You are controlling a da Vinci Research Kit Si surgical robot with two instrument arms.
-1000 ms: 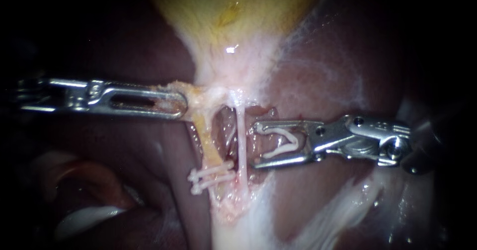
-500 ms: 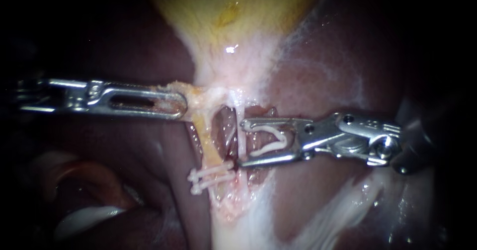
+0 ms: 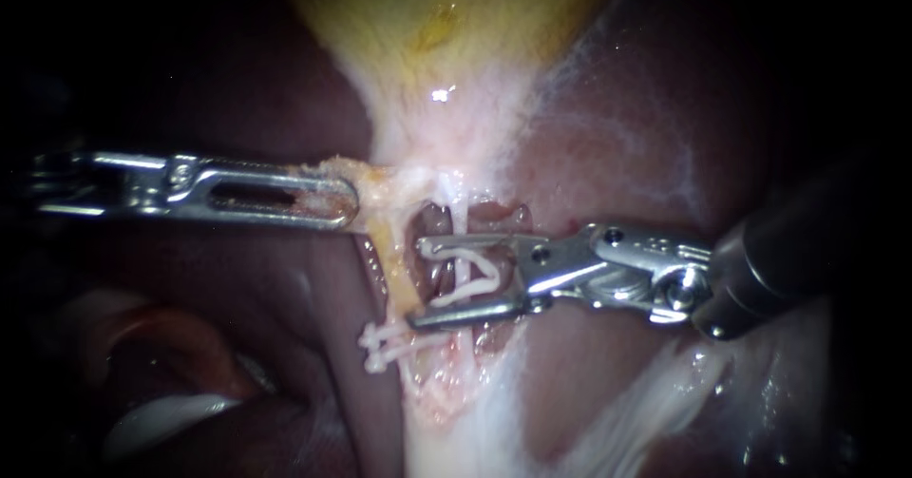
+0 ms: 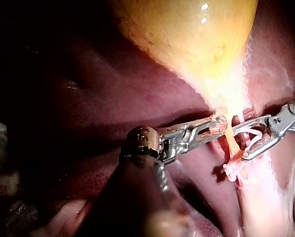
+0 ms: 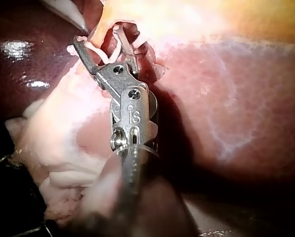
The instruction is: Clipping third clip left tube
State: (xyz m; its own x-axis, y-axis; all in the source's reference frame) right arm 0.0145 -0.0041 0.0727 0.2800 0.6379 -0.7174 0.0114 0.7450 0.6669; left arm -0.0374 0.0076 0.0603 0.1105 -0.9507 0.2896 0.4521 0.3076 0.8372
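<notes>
Liver, dark red, bearing the yellow gallbladder; left instrument, jaws clamped on neck tissue beside the gallbladder's narrow end. Right instrument, jaws apart and gripping an open clip, one leg along each jaw, the thin right tube crossing between them. Left tube, yellowish, just off the jaw tips, contact unclear; two closed clips on it below the lower jaw.

The left tube is a yellowish strand running down from the gallbladder to two white clips shut across its lower end. The third clip, white, stands open in a V just beside it, and a thinner pale tube crosses the V.
</notes>
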